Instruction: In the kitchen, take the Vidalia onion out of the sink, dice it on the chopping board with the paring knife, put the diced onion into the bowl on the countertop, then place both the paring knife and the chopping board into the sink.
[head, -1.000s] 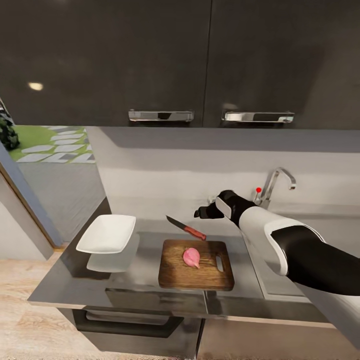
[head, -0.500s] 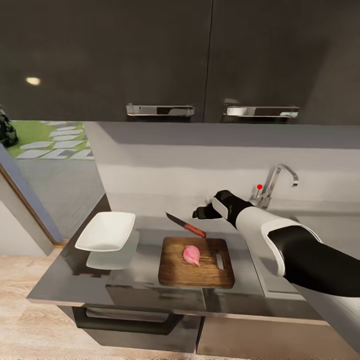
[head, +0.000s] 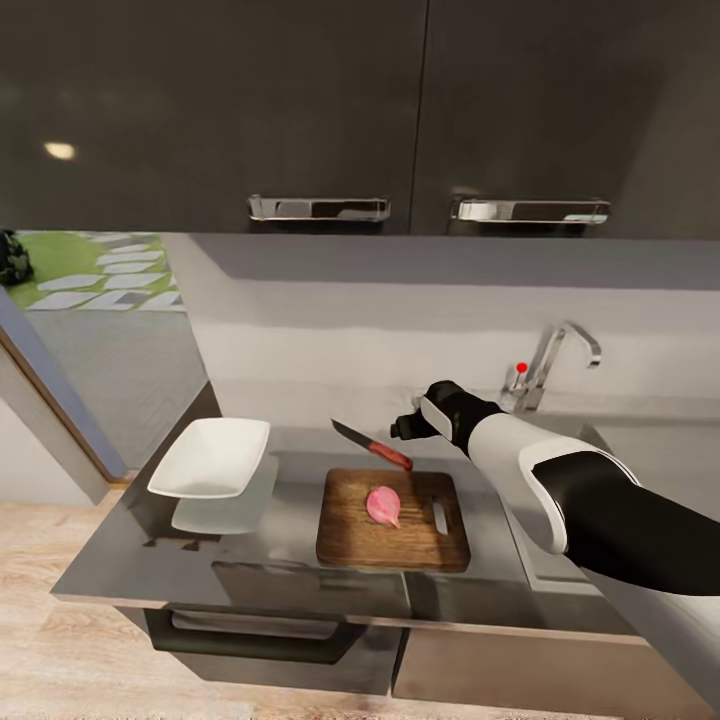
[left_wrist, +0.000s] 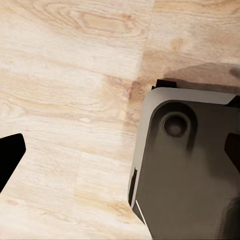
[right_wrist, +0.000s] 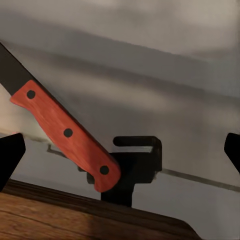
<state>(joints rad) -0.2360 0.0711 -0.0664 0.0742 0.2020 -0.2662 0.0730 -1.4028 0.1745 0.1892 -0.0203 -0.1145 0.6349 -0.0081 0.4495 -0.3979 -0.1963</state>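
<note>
My right gripper (head: 405, 427) hangs just behind the board's (head: 350, 530) far edge, fingers spread wide with nothing between them. The knife (right_wrist: 65, 132) lies straight ahead of my fingertips, red handle nearest, butt resting at the board's rim, blade angling away from me. The onion (head: 383, 505) sits on the board, near and below my fingers. To do this well I'd centre the handle between my fingers and close across its flat sides. My left gripper (left_wrist: 120, 155) points at the floor, also spread.
</note>
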